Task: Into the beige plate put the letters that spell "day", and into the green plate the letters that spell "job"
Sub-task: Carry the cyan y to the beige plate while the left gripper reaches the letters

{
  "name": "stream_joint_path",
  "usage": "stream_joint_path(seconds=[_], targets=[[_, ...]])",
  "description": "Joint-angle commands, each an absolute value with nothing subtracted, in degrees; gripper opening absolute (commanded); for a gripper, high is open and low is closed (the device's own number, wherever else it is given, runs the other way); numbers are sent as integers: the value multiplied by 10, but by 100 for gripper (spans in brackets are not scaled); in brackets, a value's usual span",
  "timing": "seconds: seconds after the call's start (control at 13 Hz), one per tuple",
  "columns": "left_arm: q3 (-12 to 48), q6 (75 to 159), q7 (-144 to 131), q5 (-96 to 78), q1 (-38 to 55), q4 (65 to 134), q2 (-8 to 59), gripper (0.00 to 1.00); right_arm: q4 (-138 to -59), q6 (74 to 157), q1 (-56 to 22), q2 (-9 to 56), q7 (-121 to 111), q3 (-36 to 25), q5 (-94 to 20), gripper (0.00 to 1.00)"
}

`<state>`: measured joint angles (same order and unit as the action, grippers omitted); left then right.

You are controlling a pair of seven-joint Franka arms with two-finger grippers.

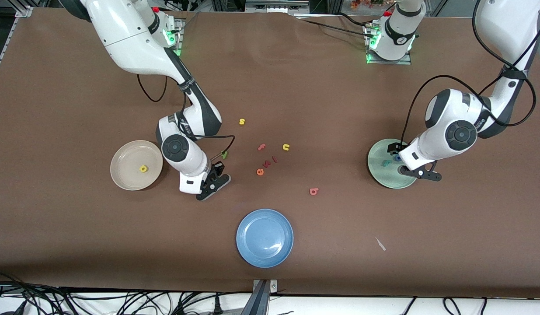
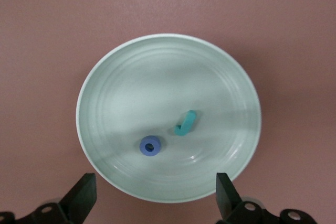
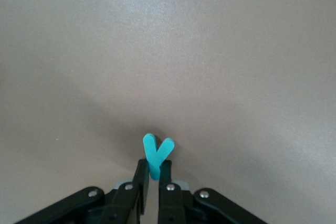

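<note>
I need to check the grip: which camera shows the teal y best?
The right wrist view: the teal y stands clear, pinched at its stem by the right gripper. The front view hides it under the right arm. The left wrist view shows only the green plate.

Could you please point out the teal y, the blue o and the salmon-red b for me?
teal y [image 3: 156, 153]: right wrist view, on the fork where its arms meet.
blue o [image 2: 150, 146]: left wrist view, on the ring's rim.
salmon-red b [image 1: 313, 191]: front view, on its round bowl.

Pale green plate [image 2: 131, 77] holds a blue o [image 2: 150, 146] and teal j [image 2: 186, 123]; beige plate [image 1: 125, 159] a yellow d [image 1: 143, 168].
</note>
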<state>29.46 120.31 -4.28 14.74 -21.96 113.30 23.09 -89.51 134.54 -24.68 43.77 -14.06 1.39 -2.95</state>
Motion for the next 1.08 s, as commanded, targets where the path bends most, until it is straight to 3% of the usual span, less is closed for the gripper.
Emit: stream_joint_path(seconds=[0.0, 0.46, 1.0], targets=[[307, 1146, -44, 130, -219, 1089, 225, 100, -866, 1312, -242, 447, -142, 18, -40, 0], [307, 1114, -134, 99, -171, 1037, 229, 100, -879, 1224, -234, 401, -147, 1, -40, 0], [306, 1115, -368, 93, -89, 969, 279, 100, -1033, 1222, -232, 272, -235, -63, -40, 0]])
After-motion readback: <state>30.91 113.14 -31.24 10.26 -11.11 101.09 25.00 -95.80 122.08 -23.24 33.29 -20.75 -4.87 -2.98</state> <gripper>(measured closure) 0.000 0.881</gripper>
